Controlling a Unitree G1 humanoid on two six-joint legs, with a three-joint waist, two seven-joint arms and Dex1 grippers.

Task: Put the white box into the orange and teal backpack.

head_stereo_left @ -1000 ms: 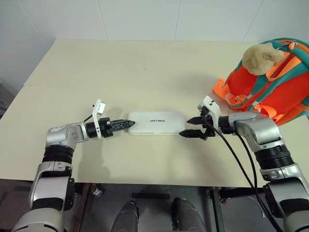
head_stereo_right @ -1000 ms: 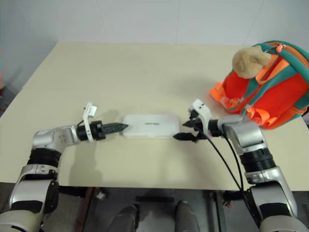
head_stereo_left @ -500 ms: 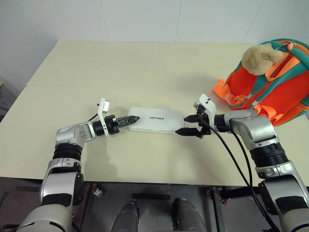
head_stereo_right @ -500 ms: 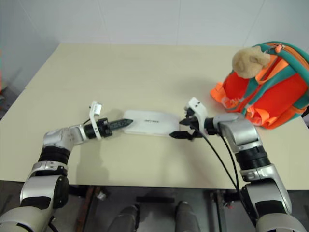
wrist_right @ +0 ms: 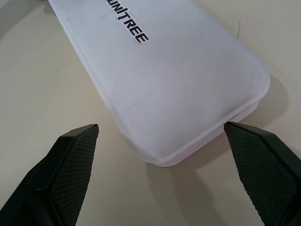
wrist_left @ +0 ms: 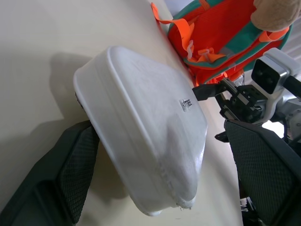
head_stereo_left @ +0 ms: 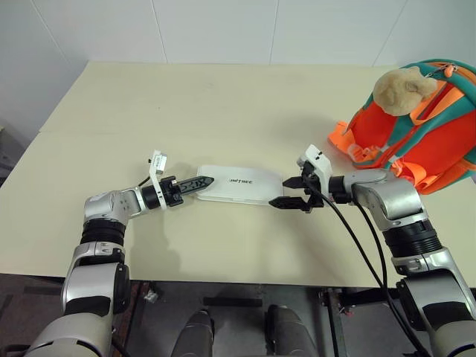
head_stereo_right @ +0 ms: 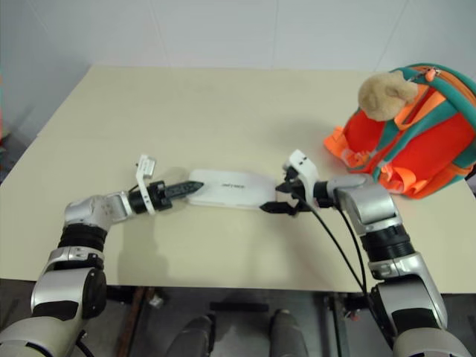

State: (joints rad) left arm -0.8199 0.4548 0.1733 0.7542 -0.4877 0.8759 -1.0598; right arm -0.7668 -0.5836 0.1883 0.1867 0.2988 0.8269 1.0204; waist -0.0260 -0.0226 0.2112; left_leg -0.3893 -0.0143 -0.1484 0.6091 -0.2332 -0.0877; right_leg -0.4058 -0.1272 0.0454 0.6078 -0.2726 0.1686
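Observation:
The white box [head_stereo_left: 239, 184] lies flat on the table, dark lettering up. My left gripper [head_stereo_left: 196, 184] is open at the box's left end, and in the left wrist view that end [wrist_left: 141, 127] sits between its two fingers [wrist_left: 70, 174]. My right gripper [head_stereo_left: 287, 192] is open at the box's right end, one finger on each side of the corner [wrist_right: 188, 84]. The orange and teal backpack [head_stereo_left: 420, 137] stands at the table's far right with a tan plush toy [head_stereo_left: 401, 85] on top, a short way beyond the right gripper.
The cream table [head_stereo_left: 223, 104] has free surface behind and in front of the box. Its front edge runs just below my forearms. Black cables [head_stereo_left: 357, 245] hang from the right wrist. A white wall rises behind the table.
My left gripper has edged right, a little further around the box's left end, with the forearm drawn in. The right gripper has edged left, toward the box.

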